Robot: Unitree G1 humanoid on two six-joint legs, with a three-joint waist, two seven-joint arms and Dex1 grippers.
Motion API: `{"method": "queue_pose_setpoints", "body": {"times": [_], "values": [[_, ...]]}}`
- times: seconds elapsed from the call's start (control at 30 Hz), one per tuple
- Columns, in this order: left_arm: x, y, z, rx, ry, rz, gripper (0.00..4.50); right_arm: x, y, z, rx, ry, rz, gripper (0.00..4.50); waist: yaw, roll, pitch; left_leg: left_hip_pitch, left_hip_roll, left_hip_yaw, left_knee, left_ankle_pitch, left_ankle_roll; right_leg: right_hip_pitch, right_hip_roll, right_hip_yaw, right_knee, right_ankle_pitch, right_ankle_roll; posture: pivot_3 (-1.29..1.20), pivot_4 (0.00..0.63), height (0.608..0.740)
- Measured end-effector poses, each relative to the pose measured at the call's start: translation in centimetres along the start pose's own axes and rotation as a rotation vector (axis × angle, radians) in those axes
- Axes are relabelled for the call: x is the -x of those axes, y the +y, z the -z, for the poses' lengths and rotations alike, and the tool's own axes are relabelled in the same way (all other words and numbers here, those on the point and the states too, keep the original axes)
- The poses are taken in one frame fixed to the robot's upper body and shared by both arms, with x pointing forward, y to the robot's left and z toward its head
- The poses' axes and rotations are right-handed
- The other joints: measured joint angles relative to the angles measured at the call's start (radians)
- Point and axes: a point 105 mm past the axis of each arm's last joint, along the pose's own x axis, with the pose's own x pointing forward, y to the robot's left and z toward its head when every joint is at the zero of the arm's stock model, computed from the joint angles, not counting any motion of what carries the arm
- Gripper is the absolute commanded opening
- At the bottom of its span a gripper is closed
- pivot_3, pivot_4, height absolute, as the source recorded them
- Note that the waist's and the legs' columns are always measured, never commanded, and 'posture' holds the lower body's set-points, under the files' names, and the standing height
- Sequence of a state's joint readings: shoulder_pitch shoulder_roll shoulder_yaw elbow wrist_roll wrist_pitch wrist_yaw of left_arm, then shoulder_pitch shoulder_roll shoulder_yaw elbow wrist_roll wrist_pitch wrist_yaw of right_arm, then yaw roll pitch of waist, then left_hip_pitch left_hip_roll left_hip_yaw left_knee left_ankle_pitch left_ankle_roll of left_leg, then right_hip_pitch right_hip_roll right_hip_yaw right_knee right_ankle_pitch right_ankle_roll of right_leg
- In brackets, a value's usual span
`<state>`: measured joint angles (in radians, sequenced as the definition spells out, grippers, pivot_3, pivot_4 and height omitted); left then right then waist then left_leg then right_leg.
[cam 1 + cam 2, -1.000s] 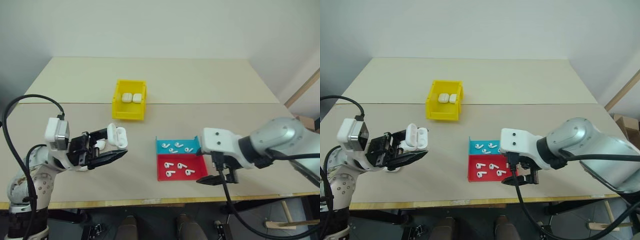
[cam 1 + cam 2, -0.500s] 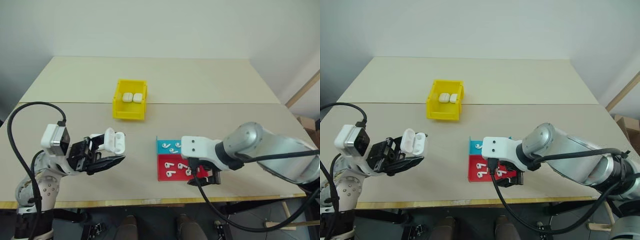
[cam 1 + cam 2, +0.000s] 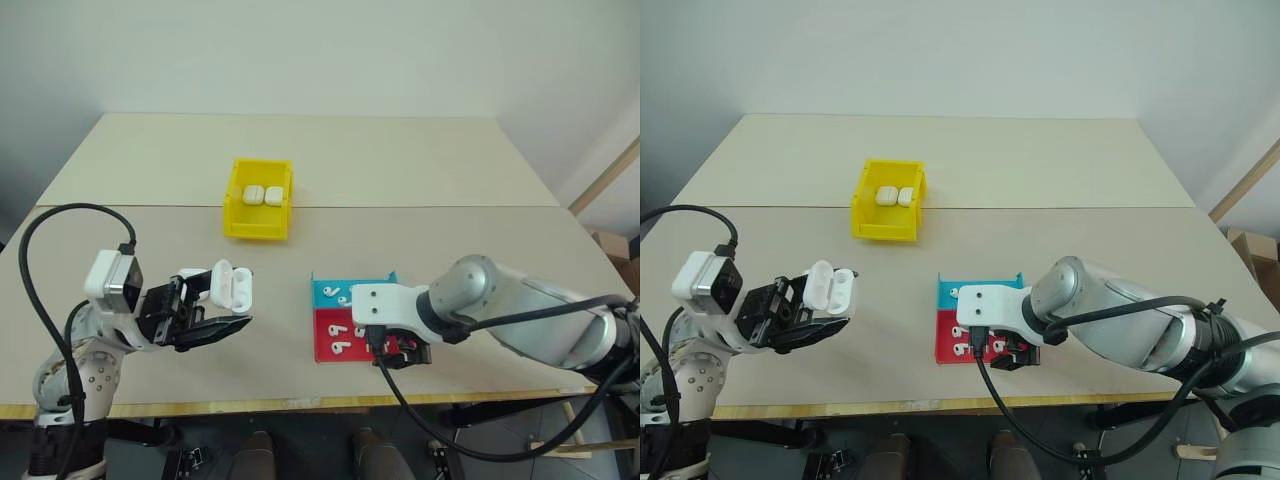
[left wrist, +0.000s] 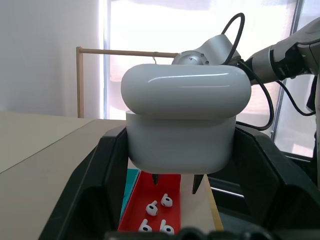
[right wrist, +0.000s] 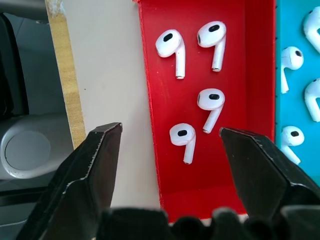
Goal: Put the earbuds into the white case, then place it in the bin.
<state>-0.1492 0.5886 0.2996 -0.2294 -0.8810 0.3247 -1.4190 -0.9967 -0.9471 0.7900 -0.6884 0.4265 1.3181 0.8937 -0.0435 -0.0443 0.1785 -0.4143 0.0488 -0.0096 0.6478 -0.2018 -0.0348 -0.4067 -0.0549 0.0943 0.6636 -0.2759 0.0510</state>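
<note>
My left gripper [image 3: 232, 303] is shut on the white case [image 3: 230, 285] and holds it above the table's left front, its flip lid open. In the left wrist view the case [image 4: 185, 125] sits between the two black fingers [image 4: 100, 185]. My right gripper [image 5: 170, 135] hangs open, pointing down over the red tray [image 3: 335, 335]. Several earbuds [image 5: 182, 137] lie on that tray between and beyond its spread fingers [image 5: 97, 165], none of them gripped. The yellow bin [image 3: 257, 227] stands further back, left of centre.
Two shut white cases [image 3: 264, 195] lie inside the bin. A blue tray [image 3: 325, 291] with several more earbuds adjoins the red tray's far side. The table's front edge [image 5: 62, 90] runs close beside the red tray.
My right gripper has moved left and down, from beside the red tray's right end to over the tray. The left gripper has kept the case in place.
</note>
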Motion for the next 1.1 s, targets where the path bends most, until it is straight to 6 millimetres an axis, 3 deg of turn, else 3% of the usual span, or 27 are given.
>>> {"method": "queue_pose_setpoints", "body": {"times": [0.07, 0.73, 0.9, 1.1], "values": [[0.0, 0.0, 0.0, -0.006, -0.004, -0.01, 2.83, -0.2, -0.1, 0.2, 0.001, 0.011, 0.005, 2.81, 0.0, 0.0, 0.0, 0.0, 0.0, 0.0, 0.0, 0.0, 0.0, 0.0, 0.0, 0.0, 0.0, 0.0, 0.0, 0.0, 0.15, 0.74], [-0.3, -0.2, -0.3, -0.03, -0.007, -0.014, 2.83, -1.5, -0.5, 0.6, 0.051, 0.038, -0.009, 2.81, 0.0, 0.0, 0.0, 0.0, 0.0, 0.0, 0.0, 0.0, 0.0, 0.0, 0.0, 0.0, 0.0, 0.0, 0.0, 0.0, 0.15, 0.74], [-0.2, -0.2, -0.1, -0.022, -0.004, -0.02, 2.83, -1.9, -0.3, 0.9, 0.06, 0.043, -0.029, 1.57, 0.0, 0.0, 0.0, 0.0, 0.0, 0.0, 0.0, 0.0, 0.0, 0.0, 0.0, 0.0, 0.0, 0.0, 0.0, 0.0, 0.15, 0.74], [-0.1, -0.3, 0.0, -0.019, 0.0, -0.022, 2.83, -1.9, -0.4, 1.0, 0.067, 0.044, -0.029, 1.57, 0.0, 0.0, 0.0, 0.0, 0.0, 0.0, 0.0, 0.0, 0.0, 0.0, 0.0, 0.0, 0.0, 0.0, 0.0, 0.0, 0.15, 0.74]]}}
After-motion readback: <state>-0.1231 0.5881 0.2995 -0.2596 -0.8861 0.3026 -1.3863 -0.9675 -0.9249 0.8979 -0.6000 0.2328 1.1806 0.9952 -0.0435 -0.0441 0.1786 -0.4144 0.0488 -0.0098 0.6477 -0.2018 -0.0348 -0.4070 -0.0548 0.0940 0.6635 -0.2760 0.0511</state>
